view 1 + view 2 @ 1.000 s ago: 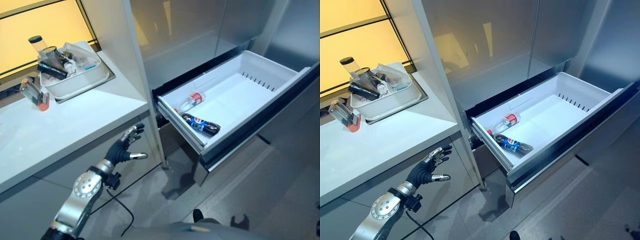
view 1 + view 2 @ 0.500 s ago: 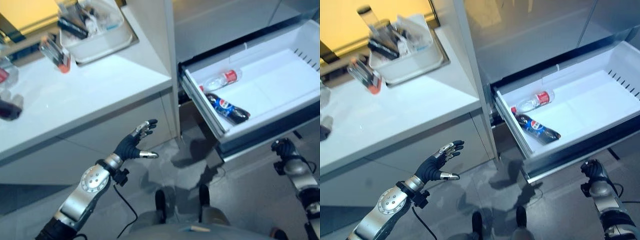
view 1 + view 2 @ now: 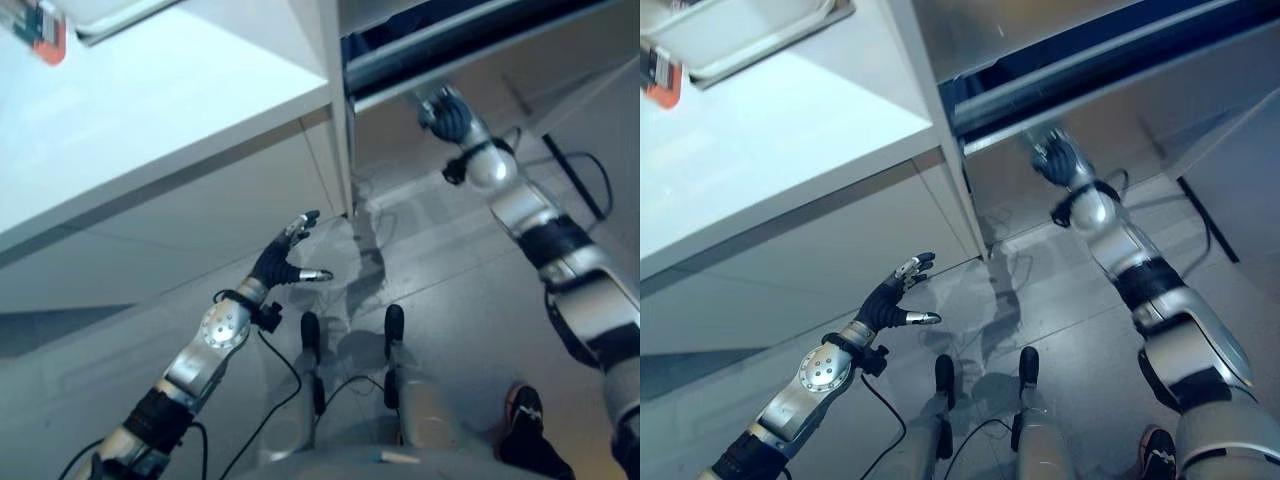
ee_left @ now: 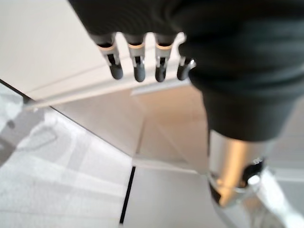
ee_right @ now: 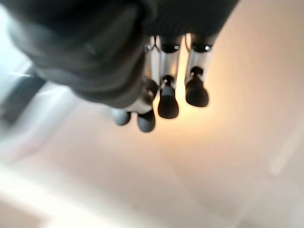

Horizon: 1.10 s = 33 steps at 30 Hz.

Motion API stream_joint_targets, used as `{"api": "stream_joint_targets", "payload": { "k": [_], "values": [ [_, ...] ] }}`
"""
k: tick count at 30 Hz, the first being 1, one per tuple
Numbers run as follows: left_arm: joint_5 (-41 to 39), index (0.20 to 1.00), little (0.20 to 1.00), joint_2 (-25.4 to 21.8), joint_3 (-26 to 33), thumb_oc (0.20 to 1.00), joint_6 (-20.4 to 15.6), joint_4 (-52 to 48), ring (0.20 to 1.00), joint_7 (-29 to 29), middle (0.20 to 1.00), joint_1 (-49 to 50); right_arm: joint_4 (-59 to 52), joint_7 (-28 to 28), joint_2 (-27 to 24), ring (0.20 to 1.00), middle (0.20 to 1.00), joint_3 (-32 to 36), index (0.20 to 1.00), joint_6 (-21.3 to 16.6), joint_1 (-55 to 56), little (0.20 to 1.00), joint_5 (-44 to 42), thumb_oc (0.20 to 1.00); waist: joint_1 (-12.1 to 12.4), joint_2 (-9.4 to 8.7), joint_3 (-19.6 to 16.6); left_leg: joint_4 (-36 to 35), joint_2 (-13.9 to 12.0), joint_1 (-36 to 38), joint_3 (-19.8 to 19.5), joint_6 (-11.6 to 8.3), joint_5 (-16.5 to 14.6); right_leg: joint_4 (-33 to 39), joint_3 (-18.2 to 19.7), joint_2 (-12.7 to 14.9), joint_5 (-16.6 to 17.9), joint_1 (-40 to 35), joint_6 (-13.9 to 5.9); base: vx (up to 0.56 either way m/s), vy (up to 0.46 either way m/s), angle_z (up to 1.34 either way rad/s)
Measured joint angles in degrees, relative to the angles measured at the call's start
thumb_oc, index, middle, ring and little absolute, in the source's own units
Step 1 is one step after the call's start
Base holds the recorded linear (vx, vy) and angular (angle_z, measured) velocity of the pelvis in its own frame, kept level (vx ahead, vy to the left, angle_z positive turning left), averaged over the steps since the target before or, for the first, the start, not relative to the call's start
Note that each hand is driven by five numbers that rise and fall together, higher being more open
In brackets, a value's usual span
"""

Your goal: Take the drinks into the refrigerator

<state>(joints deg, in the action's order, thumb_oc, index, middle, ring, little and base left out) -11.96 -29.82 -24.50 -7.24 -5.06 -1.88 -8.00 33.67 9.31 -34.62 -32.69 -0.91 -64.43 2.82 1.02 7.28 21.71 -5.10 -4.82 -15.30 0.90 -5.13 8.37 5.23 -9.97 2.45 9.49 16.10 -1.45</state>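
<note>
The refrigerator's drawer shows as a dark and silver front edge running along the top of both eye views. My right hand is raised to the underside of that front, its fingers curled closed against the pale panel and holding nothing. My left hand hangs open and empty in front of the white cabinet, above the grey floor, with its fingers straight and spread.
The white counter juts out at upper left, with a white tray and a red-ended container on it. The cabinet's corner post stands between my hands. A person's shoe is on the floor at lower right.
The drawer has been pushed nearly shut, so its inside and the bottles have left the view. My right hand has moved over to the drawer's front. The left hand has moved lower.
</note>
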Motion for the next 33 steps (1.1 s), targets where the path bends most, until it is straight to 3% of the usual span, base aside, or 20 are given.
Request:
{"api": "stream_joint_targets", "payload": {
  "k": [2,4,9,11,16,18,23,26,29,33],
  "values": [
    [0.02,1.000,1.000,-0.02,-0.29,1.000,-0.15,0.07,1.000,-0.83,1.000,-1.25,0.09,0.78,1.63,0.200,0.200,0.18,0.200,-0.15,-2.81,0.200,0.67,0.200,1.68,-0.60,1.70,0.02,0.19,-0.76,-1.16,0.05,0.27,-0.01,-0.66,0.11,0.17,0.14,0.29,-0.03,-0.014,0.23],
    [0.05,1.000,1.000,-0.65,-0.03,1.000,-0.56,1.26,1.000,-2.23,1.000,-1.23,0.71,1.10,0.91,0.200,0.200,0.28,0.200,-0.28,-1.75,0.200,1.01,0.200,1.54,-1.94,2.65,0.02,0.56,-1.04,-1.49,0.23,0.41,-0.01,-0.99,0.54,0.11,0.21,0.20,-0.02,-0.008,0.10],
    [0.09,1.000,1.000,-0.34,-0.07,1.000,-0.88,2.08,1.000,-3.29,1.000,-2.44,0.83,2.51,0.61,0.200,0.200,0.80,0.200,-0.25,-1.14,0.200,1.03,0.200,1.61,-2.09,4.22,0.02,0.86,-1.42,-2.70,0.41,0.64,-0.02,-2.09,0.81,0.13,-0.02,0.16,-0.01,-0.006,0.12],
    [1.42,1.000,1.000,-0.26,0.00,1.000,-0.88,2.16,1.000,-4.07,1.000,-2.53,1.32,3.12,0.22,1.000,1.000,1.27,1.000,-0.15,-0.08,1.000,1.02,1.000,1.71,-2.14,4.49,0.02,0.92,-1.30,-3.29,0.40,0.67,-0.03,-2.99,0.87,-0.06,-0.48,0.08,0.01,-0.021,0.13],
    [2.37,1.000,1.000,1.68,1.62,1.000,-0.94,2.25,1.000,-4.33,1.000,-1.52,-0.88,3.82,0.93,1.000,1.000,12.24,1.000,-1.12,17.28,1.000,-0.44,1.000,3.08,-2.31,4.92,0.03,1.18,1.60,-4.39,0.37,0.73,-0.02,-4.66,1.10,-1.39,-4.41,-0.09,0.02,-0.015,0.20],
    [1.65,1.000,1.000,3.12,3.43,1.000,-0.96,2.87,1.000,-4.26,1.000,0.79,-0.72,3.86,4.81,1.000,1.000,15.93,1.000,-1.07,27.73,1.000,-1.92,1.000,3.08,-2.62,4.95,0.02,1.32,3.02,-4.47,0.43,0.67,-0.01,-5.74,1.32,-2.17,-6.47,-0.25,0.05,-0.023,0.30],
    [-3.41,1.000,1.000,7.78,6.56,1.000,-0.68,13.17,1.000,-2.45,1.000,4.72,7.53,2.14,10.17,1.000,1.000,18.17,1.000,-1.33,44.12,1.000,-1.96,1.000,2.94,-3.12,4.94,0.02,1.72,5.64,-4.86,0.71,0.22,-0.05,-6.76,1.66,-2.89,-9.62,-0.75,0.05,-0.022,0.13],
    [-5.20,1.000,1.000,10.76,8.23,1.000,0.24,25.07,1.000,-1.10,1.000,6.64,22.33,1.03,14.82,1.000,1.000,20.42,1.000,-0.84,50.85,1.000,-2.09,1.000,2.43,-4.12,4.33,0.01,1.98,8.00,-6.10,0.88,-0.31,-0.03,-7.80,1.84,-4.08,-12.64,-1.37,0.07,-0.018,0.17],
    [-5.10,1.000,1.000,13.73,10.77,1.000,1.47,33.72,1.000,-1.94,1.000,6.95,27.73,0.52,17.39,1.000,1.000,20.80,1.000,0.01,54.54,1.000,-2.53,1.000,2.14,-4.73,2.54,0.00,1.95,9.10,-6.87,0.85,-0.96,-0.02,-8.14,1.81,-4.53,-13.89,-1.38,0.05,-0.002,0.10],
    [-3.17,1.000,1.000,18.87,15.11,1.000,3.39,60.08,1.000,-3.66,1.000,4.99,40.93,0.27,22.62,1.000,1.000,24.06,1.000,0.39,58.11,1.000,-5.11,1.000,1.36,-5.96,-4.81,-0.05,2.11,11.34,-7.86,0.80,-1.53,0.01,-9.36,1.87,-5.79,-16.93,-1.77,0.10,0.007,0.16]
  ]
}}
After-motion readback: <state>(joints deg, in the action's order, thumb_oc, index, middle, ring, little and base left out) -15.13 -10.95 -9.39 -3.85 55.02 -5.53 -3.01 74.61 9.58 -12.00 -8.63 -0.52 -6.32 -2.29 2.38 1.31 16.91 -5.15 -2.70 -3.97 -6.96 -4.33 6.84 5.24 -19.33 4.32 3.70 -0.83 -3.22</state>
